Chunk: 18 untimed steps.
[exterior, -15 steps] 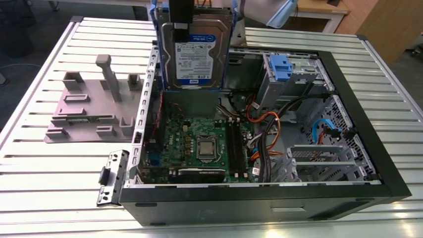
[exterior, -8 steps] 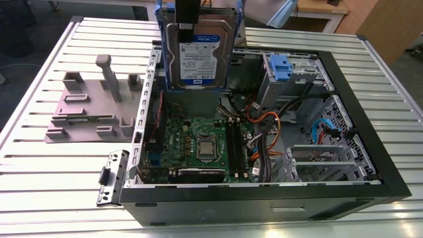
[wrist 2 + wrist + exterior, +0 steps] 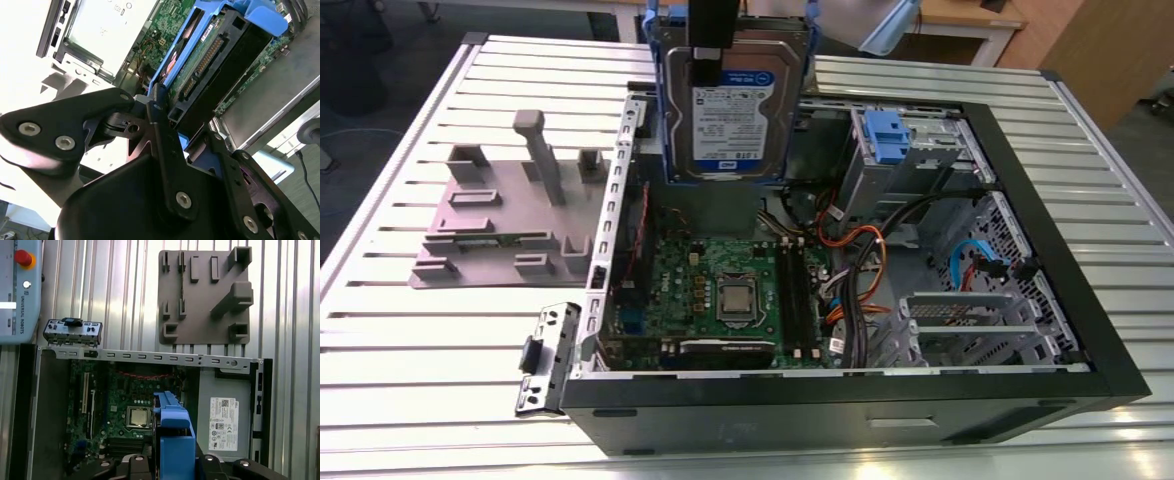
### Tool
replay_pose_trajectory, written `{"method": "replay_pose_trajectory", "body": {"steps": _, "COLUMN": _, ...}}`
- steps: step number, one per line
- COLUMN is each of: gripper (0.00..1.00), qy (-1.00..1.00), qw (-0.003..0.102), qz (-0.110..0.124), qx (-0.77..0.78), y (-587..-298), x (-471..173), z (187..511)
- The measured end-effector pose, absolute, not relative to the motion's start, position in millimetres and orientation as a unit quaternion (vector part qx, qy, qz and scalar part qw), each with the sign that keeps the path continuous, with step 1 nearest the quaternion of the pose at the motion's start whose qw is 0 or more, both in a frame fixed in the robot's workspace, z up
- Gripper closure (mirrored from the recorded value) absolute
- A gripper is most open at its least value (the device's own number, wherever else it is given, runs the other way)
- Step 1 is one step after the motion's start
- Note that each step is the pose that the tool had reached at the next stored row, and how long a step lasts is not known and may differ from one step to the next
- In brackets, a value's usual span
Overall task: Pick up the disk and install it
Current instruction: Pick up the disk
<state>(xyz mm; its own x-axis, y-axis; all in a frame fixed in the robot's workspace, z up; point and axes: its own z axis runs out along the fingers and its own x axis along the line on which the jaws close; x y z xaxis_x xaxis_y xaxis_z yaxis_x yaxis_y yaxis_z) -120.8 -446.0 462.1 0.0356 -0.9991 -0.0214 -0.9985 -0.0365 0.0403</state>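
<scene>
My gripper (image 3: 186,122) is clamped on the disk (image 3: 727,110), with its black fingers (image 3: 159,120) pressing on the disk's flat faces. I hold the disk upright, label towards the exterior view, over the far part of the open computer case (image 3: 854,410). Below it lies the green circuit board (image 3: 707,270). The grey stand (image 3: 494,220) sits on the slatted table (image 3: 400,400), beside the case on the exterior view's left.

Workshop bench under bright light
A ribbed metal table (image 3: 440,340) glares white; beyond it, wooden furniture (image 3: 1101,50) and dark floor (image 3: 354,170).
</scene>
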Motion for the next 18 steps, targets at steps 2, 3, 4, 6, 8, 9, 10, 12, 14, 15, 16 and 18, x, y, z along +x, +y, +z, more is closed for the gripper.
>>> {"method": "replay_pose_trajectory", "body": {"steps": 2, "gripper": 0.64, "qy": -0.694, "qw": 0.007, "qz": -0.022, "qx": 0.72, "y": -446.0, "x": -119.0, "z": 462.1}}
{"method": "replay_pose_trajectory", "body": {"steps": 3, "gripper": 0.64, "qy": -0.694, "qw": 0.007, "qz": -0.022, "qx": 0.72, "y": -446.0, "x": -118.0, "z": 462.1}}
{"method": "replay_pose_trajectory", "body": {"steps": 4, "gripper": 0.64, "qy": -0.694, "qw": 0.007, "qz": -0.022, "qx": 0.72, "y": -446.0, "x": -117.2, "z": 462.1}}
{"method": "replay_pose_trajectory", "body": {"steps": 6, "gripper": 0.64, "qy": -0.694, "qw": 0.007, "qz": -0.022, "qx": 0.72, "y": -446.0, "x": -115.4, "z": 462.1}}
{"method": "replay_pose_trajectory", "body": {"steps": 8, "gripper": 0.64, "qy": -0.694, "qw": 0.007, "qz": -0.022, "qx": 0.72, "y": -446.0, "x": -113.5, "z": 462.0}}
{"method": "replay_pose_trajectory", "body": {"steps": 9, "gripper": 0.64, "qy": -0.694, "qw": 0.007, "qz": -0.022, "qx": 0.72, "y": -446.0, "x": -112.5, "z": 462.0}}
{"method": "replay_pose_trajectory", "body": {"steps": 10, "gripper": 0.64, "qy": -0.694, "qw": 0.007, "qz": -0.022, "qx": 0.72, "y": -446.0, "x": -111.5, "z": 462.1}}
{"method": "replay_pose_trajectory", "body": {"steps": 12, "gripper": 0.64, "qy": -0.694, "qw": 0.007, "qz": -0.022, "qx": 0.72, "y": -446.0, "x": -109.5, "z": 462.0}}
{"method": "replay_pose_trajectory", "body": {"steps": 14, "gripper": 0.64, "qy": -0.694, "qw": 0.007, "qz": -0.022, "qx": 0.72, "y": -446.0, "x": -107.5, "z": 462.0}}
{"method": "replay_pose_trajectory", "body": {"steps": 15, "gripper": 0.64, "qy": -0.694, "qw": 0.007, "qz": -0.022, "qx": 0.72, "y": -446.0, "x": -106.5, "z": 462.0}}
{"method": "replay_pose_trajectory", "body": {"steps": 16, "gripper": 0.64, "qy": -0.694, "qw": 0.007, "qz": -0.022, "qx": 0.72, "y": -446.0, "x": -105.6, "z": 462.0}}
{"method": "replay_pose_trajectory", "body": {"steps": 18, "gripper": 0.64, "qy": -0.694, "qw": 0.007, "qz": -0.022, "qx": 0.72, "y": -446.0, "x": -103.8, "z": 462.0}}
